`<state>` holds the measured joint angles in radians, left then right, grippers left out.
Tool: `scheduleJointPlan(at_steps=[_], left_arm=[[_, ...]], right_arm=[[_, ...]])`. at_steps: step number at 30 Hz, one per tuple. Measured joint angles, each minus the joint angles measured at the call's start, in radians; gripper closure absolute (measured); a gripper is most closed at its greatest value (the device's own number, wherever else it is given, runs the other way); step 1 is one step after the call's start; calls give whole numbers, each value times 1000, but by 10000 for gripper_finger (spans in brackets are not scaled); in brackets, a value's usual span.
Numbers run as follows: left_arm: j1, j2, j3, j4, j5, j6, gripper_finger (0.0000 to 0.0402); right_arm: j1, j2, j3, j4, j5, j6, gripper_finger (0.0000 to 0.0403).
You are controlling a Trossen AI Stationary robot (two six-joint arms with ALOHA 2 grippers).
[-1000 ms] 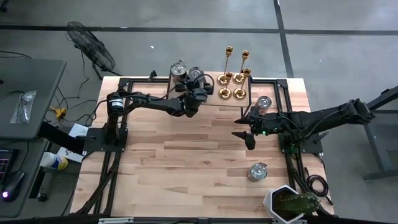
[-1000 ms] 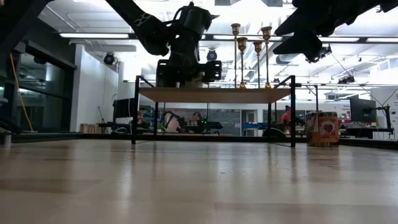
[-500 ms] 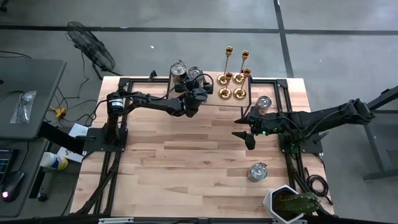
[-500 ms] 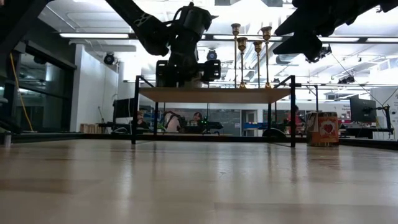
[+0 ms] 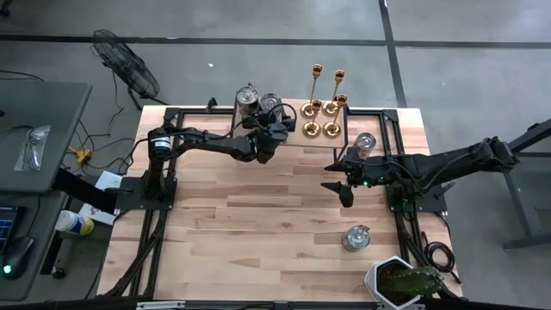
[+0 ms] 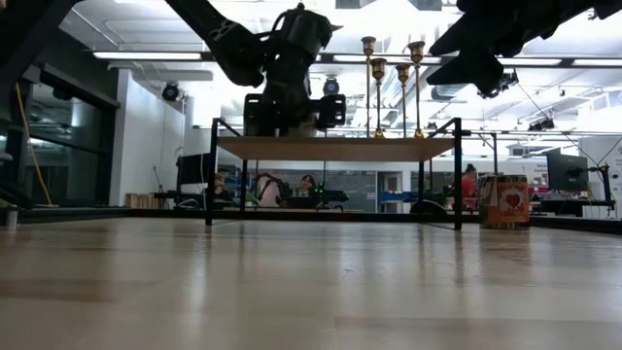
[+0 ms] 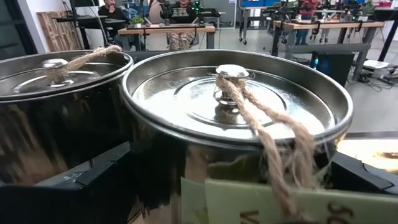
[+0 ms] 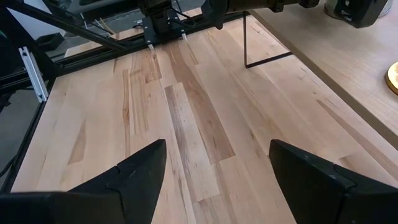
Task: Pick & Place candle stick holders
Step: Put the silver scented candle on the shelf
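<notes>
Hovering our left end effector (image 5: 274, 129), fingers spread wide around a lidded silver-grey metal jar (image 7: 236, 106) on the raised wooden shelf (image 5: 297, 138), we see the four upright gold candlestick holders (image 5: 323, 116) just beside it, nearer than our open right end effector (image 5: 340, 185) above the table (image 5: 258, 224).

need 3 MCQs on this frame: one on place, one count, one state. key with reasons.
1. Where do the candle stick holders stand? A on the raised shelf; B in a box; C on a chair.
2. How many gold holders? A two; B four; C six.
3. Right end effector? A shut on a holder; B open, empty, above the table; C shut on a cloth.
Key: 1A, low view shows them on the shelf; 2B, four bases in the high view; 3B, fingers apart over bare wood.
</notes>
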<state>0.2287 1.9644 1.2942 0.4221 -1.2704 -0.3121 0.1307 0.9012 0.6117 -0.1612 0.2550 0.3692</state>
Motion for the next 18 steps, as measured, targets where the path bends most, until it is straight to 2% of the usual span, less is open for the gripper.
scheduleJointPlan(at_steps=[14,18], left_arm=[[0,-2,0,-2,112,-1,28],[0,-2,0,-3,113,-1,28]], right_arm=[[0,0,0,0,0,0,125],[0,0,0,0,0,0,125]])
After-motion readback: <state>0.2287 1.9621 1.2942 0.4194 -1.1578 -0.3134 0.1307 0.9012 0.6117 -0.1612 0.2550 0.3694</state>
